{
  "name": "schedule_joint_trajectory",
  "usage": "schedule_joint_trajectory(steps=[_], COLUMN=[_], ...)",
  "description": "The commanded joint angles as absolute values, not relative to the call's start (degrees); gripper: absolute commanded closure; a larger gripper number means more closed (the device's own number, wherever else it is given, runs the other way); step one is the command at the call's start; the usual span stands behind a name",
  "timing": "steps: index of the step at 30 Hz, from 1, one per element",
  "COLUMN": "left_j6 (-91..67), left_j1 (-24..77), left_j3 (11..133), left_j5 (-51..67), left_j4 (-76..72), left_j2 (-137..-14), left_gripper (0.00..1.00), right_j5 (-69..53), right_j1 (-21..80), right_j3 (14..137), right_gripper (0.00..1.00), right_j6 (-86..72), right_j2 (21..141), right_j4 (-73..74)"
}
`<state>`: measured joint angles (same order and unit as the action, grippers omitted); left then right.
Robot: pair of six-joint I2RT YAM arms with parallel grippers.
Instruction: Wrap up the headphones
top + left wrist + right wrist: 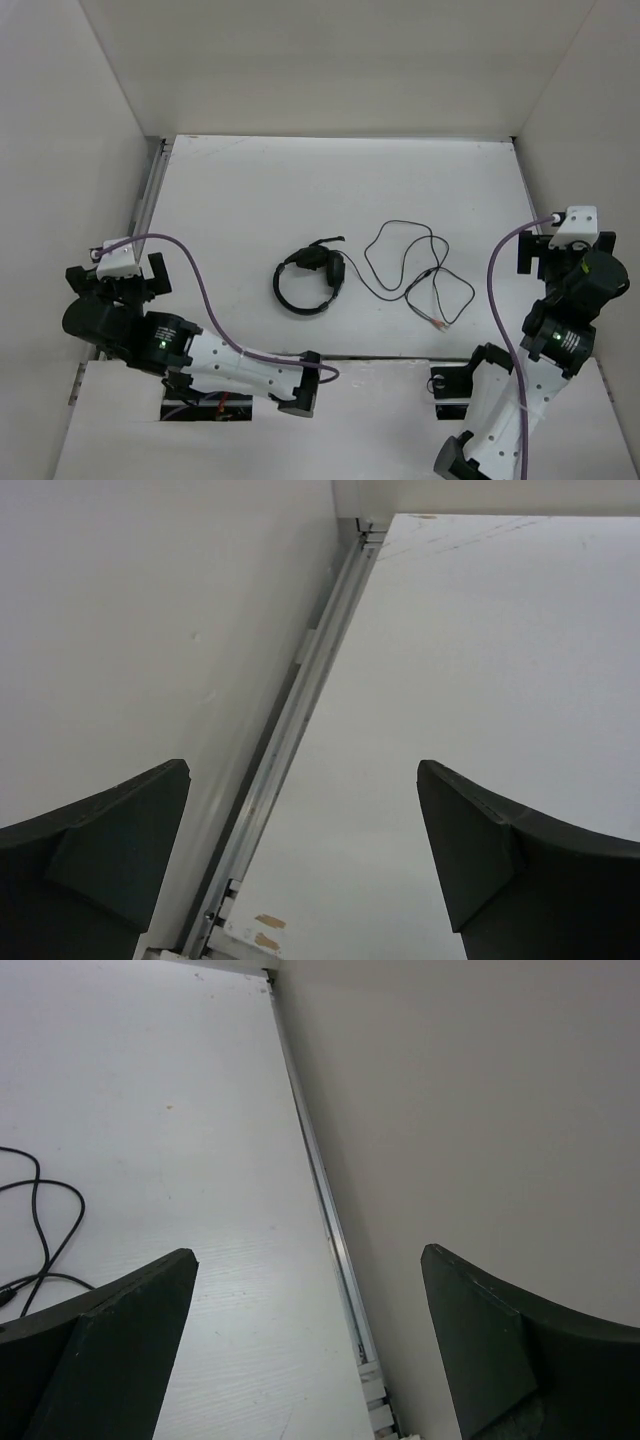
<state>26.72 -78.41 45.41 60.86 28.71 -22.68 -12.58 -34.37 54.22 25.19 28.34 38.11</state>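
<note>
White walls point(100, 100) box in a white desk point(240, 200). The headphones point(305, 282) lie mid-desk, their cord point(400, 262) sprawled loose to the right. The left claw point(300, 855) and right claw point(310, 1345) gape wide, empty, at opposite edges. Seemingly 0 wraps are made; the whole job is left.

The headphones point(308, 281) are seen lying flat near the middle of the desk point(230, 220). They are small and black, with the headband curved into a ring on the near-left and the earcups gathered at its far-right side. The cord point(413, 287) is left unwrapped: thin and black, it is spread in loose loops to the right of the headset and is ended by reddish tips point(441, 325) on the near side. A stretch of it is caught at the left edge of the right wrist view.
</note>
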Motion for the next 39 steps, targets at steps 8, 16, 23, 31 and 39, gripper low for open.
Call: schedule_joint_trajectory(steps=[8, 16, 23, 31, 39], left_j6=[21.55, 2.65, 10.44, 8.45, 4.93], left_j1=[-64.05, -40.88, 3.72, 20.51, 27.99], left_j3=[50.89, 50.71, 45.19, 50.09, 54.93], left_j5=[66.1, 49.01, 7.04, -2.82, -3.34], left_j4=[40.78, 25.24, 19.7, 20.56, 27.06], left_j2=[-24.26, -33.55, -47.26, -63.88, -69.17], left_gripper=[0.0, 0.03, 0.06, 0.04, 0.04], right_j5=[-6.95, 1.47, 2.64, -9.83, -16.26], right_j1=[-31.43, -27.22, -10.99, -7.35, -4.88], right_j3=[50.01, 54.57, 46.17, 49.31, 50.36], right_gripper=[0.0, 0.0, 0.0, 0.0, 0.0], right_j6=[21.8, 20.39, 19.17, 6.07, -1.32], right_j2=[25.48, 30.93, 30.41, 43.15, 48.16], right_j4=[29.19, 22.86, 11.38, 16.08, 16.61])
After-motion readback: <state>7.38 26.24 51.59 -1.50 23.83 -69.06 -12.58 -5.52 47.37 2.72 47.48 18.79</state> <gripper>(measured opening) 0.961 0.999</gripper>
